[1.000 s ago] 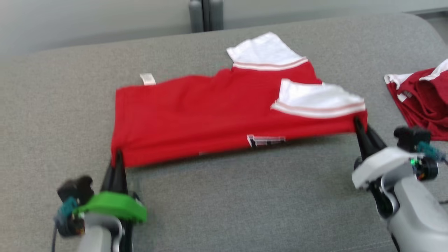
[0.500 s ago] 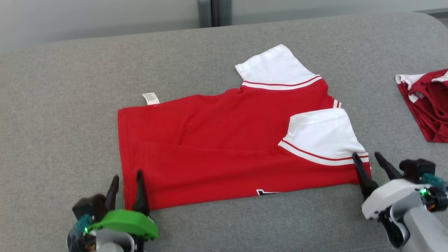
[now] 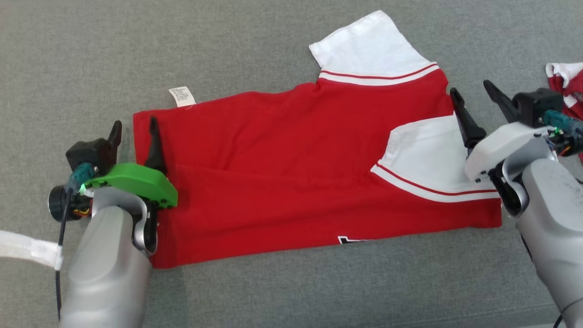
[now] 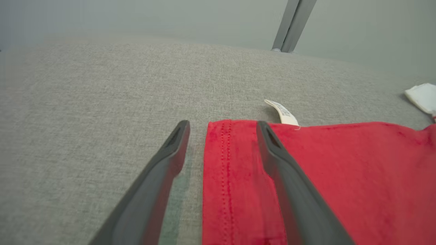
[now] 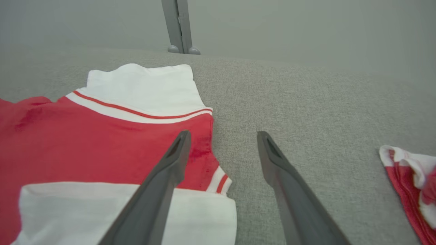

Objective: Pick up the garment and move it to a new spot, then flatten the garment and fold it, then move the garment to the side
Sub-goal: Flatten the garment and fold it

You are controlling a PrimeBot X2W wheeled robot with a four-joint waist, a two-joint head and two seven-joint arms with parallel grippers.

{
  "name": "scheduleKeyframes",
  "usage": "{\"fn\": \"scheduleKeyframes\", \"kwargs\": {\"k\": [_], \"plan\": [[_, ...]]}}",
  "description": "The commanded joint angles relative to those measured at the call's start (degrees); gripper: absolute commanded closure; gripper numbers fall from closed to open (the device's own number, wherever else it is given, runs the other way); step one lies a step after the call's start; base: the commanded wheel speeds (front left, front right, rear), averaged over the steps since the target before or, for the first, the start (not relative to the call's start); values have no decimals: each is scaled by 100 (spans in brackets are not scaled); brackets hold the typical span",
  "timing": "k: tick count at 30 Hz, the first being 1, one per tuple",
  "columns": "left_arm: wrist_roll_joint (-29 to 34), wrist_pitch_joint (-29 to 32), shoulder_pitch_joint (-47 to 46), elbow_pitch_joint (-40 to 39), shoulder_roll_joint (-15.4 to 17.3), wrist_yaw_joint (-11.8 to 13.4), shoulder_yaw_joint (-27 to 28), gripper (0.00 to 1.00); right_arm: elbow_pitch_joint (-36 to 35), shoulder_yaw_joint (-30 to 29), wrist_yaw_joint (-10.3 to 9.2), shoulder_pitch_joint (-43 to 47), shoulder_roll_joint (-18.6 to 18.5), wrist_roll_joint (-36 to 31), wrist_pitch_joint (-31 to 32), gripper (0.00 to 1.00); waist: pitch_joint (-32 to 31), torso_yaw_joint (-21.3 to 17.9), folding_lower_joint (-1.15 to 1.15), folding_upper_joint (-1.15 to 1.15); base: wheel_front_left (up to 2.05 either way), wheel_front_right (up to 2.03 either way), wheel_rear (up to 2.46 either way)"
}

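Observation:
The garment (image 3: 282, 168) is a red shirt with white sleeves, lying folded lengthwise and flat on the grey surface (image 3: 282, 282). Its white care label (image 3: 181, 96) sticks out at the far left corner. My left gripper (image 3: 135, 127) stands open over the shirt's left hem, one finger above the cloth and one off it, as the left wrist view (image 4: 221, 127) shows over the hem (image 4: 224, 177). At the shirt's right end my right gripper (image 3: 472, 93) is open, straddling the edge near the sleeves (image 5: 0, 0) (image 5: 204, 149). Neither holds the cloth.
A second red and white garment (image 3: 565, 82) lies crumpled at the right edge, also in the right wrist view (image 5: 412, 183). A grey post (image 5: 178, 27) stands behind the surface. A white strap (image 3: 27, 248) hangs by my left forearm.
Both grippers have let go of the shirt's near corners, opened, and moved up along its left and right ends. The shirt now lies flat. The head camera has tilted down.

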Motion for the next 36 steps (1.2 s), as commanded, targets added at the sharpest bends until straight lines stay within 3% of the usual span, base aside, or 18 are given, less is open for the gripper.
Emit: {"fn": "scheduleKeyframes", "kwargs": {"k": [1, 5, 6, 8, 13, 20, 30, 31, 32, 33, 36], "plan": [[49, -12, -205, 157, 45, -44, -29, 0, 71, 71, -9, -184, -55, -65, 24, 0, 241, 8, 0, 0, 0, 0, 0], [95, -20, -610, 650, 51, -87, -113, 0, 320, 299, -9, -724, -131, -89, 171, 0, 422, 93, 0, 0, 0, 0, 0], [92, -21, -680, 744, 37, -103, -144, 47, 377, 352, -9, -838, -143, -77, 209, 0, 454, 120, 0, 0, 0, 0, 0], [107, -3, -835, 946, -12, -150, -234, 100, 525, 473, -9, -1143, -184, -71, 313, 0, 542, 203, 0, 0, 0, 0, 0], [123, -11, -1101, 1049, -107, -252, -424, 100, 880, 718, -9, -1772, -246, 72, 591, 0, 699, 468, 0, 0, 0, 0, 0], [62, -21, -1198, 567, -237, -326, -651, 100, 1425, 1019, -9, -2521, -209, 312, 892, 0, 894, 886, 0, 0, 0, 0, 0], [-190, -22, -1076, 77, -277, -367, -1060, 100, 2470, 1058, -9, -3076, -136, 310, 1028, 0, 1149, 1208, 0, 0, 0, 0, 0], [-224, -22, -1074, 39, -276, -368, -1093, 100, 2536, 1076, -9, -3090, -119, 299, 1018, 22, 1165, 1215, 0, 0, 0, 0, 0], [-256, -22, -1070, 3, -275, -368, -1126, 100, 2606, 1114, -9, -3094, -93, 286, 1014, 71, 1177, 1221, 0, 0, 0, 0, 0], [-276, -22, -1065, -24, -275, -367, -1145, 100, 2644, 1127, -8, -3106, -83, 290, 978, 100, 1183, 1221, 0, 0, 0, 0, 0], [-265, -22, -1047, -180, -275, -310, -1126, 100, 2693, 1034, -9, -3266, -202, 232, 449, 100, 1182, 1188, 0, 0, 0, 0, 0]]}}
